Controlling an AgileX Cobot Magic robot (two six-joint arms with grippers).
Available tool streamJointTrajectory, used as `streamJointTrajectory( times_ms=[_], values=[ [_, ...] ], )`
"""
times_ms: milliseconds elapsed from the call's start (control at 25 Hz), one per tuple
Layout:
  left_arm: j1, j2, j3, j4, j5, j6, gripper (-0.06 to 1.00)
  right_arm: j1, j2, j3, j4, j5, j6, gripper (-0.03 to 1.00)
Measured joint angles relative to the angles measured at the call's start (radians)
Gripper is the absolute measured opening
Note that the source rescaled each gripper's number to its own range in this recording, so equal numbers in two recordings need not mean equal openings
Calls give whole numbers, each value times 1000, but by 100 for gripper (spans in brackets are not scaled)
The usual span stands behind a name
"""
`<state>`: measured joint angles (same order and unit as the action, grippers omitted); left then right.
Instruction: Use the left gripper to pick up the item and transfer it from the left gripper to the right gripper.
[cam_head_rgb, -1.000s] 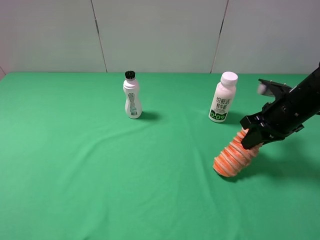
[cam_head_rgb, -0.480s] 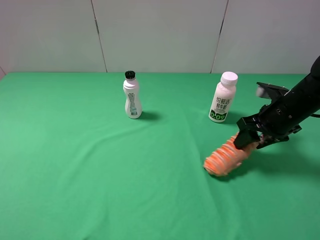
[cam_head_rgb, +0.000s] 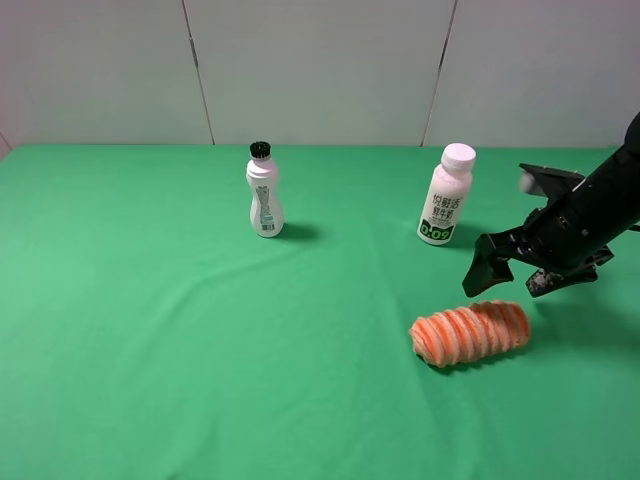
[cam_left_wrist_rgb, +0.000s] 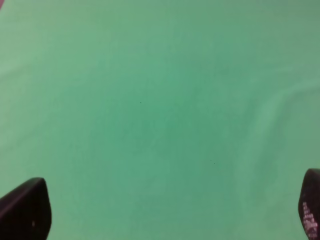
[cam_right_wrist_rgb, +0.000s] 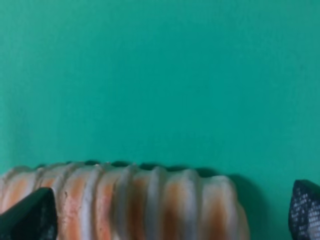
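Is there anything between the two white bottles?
No. In the high view, only bare green cloth lies between the black-capped bottle and the white-capped bottle. The orange roll lies nearer the camera.

R hand jaws spread wide, angled down; L hand fingers apart.

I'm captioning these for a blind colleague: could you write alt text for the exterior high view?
An orange ribbed roll lies on its side on a green table, with the right claw open just above it, not touching. Farther back stand two white bottles, one with a black cap and one with a white cap.
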<state>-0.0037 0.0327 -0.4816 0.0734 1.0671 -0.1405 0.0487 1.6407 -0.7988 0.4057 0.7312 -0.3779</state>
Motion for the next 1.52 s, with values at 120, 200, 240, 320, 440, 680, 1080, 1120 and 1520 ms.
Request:
streamJointTrajectory(
  times_ms=[120, 200, 240, 320, 440, 680, 1080, 1120, 1520],
  values=[
    [0, 0, 0, 0, 0, 0, 100, 0, -47, 0, -4, 11, 0, 100],
    [0, 0, 0, 0, 0, 0, 100, 0, -94, 0, -5, 19, 2, 100],
    [0, 0, 0, 0, 0, 0, 100, 0, -118, 0, -6, 26, 6, 100],
    [0, 0, 0, 0, 0, 0, 100, 0, -181, 0, -12, 46, 11, 100],
    [0, 0, 0, -1, 0, 0, 100, 0, -283, 0, -22, 69, 19, 100],
    [0, 0, 0, -1, 0, 0, 100, 0, -503, 0, -52, 97, 51, 100],
    [0, 0, 0, -1, 0, 0, 100, 0, -838, 1, -88, 158, 76, 100],
    [0, 0, 0, -1, 0, 0, 100, 0, -860, 1, -90, 165, 78, 100],
    [0, 0, 0, -1, 0, 0, 100, 0, -1146, 135, -114, 192, 125, 100]
  ],
)
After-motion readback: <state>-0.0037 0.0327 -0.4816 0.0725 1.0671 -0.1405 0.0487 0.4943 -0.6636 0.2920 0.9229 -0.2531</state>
